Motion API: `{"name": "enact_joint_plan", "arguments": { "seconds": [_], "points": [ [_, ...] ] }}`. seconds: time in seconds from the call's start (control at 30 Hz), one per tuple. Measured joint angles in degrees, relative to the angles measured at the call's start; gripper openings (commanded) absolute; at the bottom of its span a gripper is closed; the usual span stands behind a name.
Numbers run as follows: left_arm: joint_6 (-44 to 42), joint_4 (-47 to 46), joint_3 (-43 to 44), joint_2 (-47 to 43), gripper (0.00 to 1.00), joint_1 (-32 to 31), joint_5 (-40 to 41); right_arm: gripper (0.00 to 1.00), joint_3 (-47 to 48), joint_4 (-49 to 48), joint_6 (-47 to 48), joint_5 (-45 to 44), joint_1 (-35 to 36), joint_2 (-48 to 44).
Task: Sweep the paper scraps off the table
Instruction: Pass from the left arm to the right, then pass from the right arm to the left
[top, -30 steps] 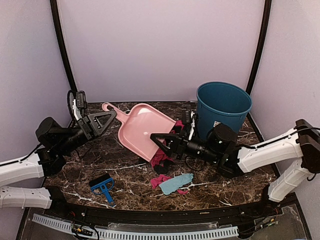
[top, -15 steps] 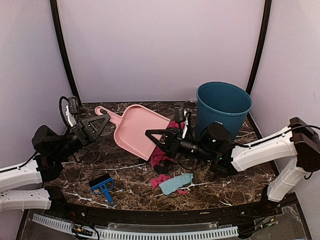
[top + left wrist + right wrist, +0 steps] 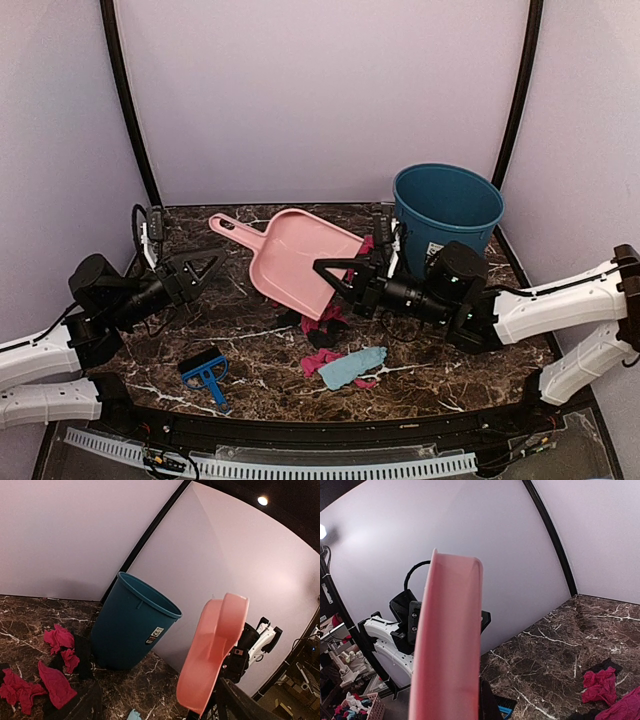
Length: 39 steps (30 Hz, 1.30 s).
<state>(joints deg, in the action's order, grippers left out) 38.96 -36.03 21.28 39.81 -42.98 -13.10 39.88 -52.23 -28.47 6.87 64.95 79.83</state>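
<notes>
My right gripper (image 3: pixel 338 278) is shut on the wide front lip of the pale-pink dustpan (image 3: pixel 300 260) and holds it tilted above the table (image 3: pixel 450 370). In the right wrist view the dustpan (image 3: pixel 447 645) stands edge-on between my fingers. My left gripper (image 3: pixel 205 272) hangs open with nothing in it, below and left of the pan's handle (image 3: pixel 222 225). Magenta and black paper scraps (image 3: pixel 325 322) lie under the pan's edge. A light blue scrap (image 3: pixel 352 365) lies nearer the front. In the left wrist view there are magenta scraps (image 3: pixel 57 640) beside the dustpan (image 3: pixel 215 650).
A teal bin (image 3: pixel 445 215) stands at the back right, just behind my right arm; it also shows in the left wrist view (image 3: pixel 132 622). A small blue hand brush (image 3: pixel 205 372) lies at the front left of the table. Walls close in on the back and sides.
My left gripper has let go of the dustpan handle, opened and dropped back. My right gripper shut on the pan's lip and has moved it slightly to the right.
</notes>
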Motion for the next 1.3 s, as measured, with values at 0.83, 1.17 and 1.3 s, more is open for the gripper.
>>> {"name": "enact_joint_plan", "arguments": {
  "seconds": [0.83, 1.17, 1.3],
  "points": [
    [-13.3, 10.9, 4.7, 6.3, 0.83, 0.0, -18.0, 0.00, -10.6, 36.5, 5.4, 6.1, -2.8, -32.8],
    [-13.2, 8.6, 5.7, 11.1, 0.79, -1.3, -28.3, 0.00, -11.0, 38.6, 5.0, 11.3, -3.1, -31.7],
    [-13.7, 8.0, 6.1, 12.1, 0.76, -3.1, -29.6, 0.00, -11.0, 38.6, 4.3, 11.4, -3.2, -29.4]
  ]
}}
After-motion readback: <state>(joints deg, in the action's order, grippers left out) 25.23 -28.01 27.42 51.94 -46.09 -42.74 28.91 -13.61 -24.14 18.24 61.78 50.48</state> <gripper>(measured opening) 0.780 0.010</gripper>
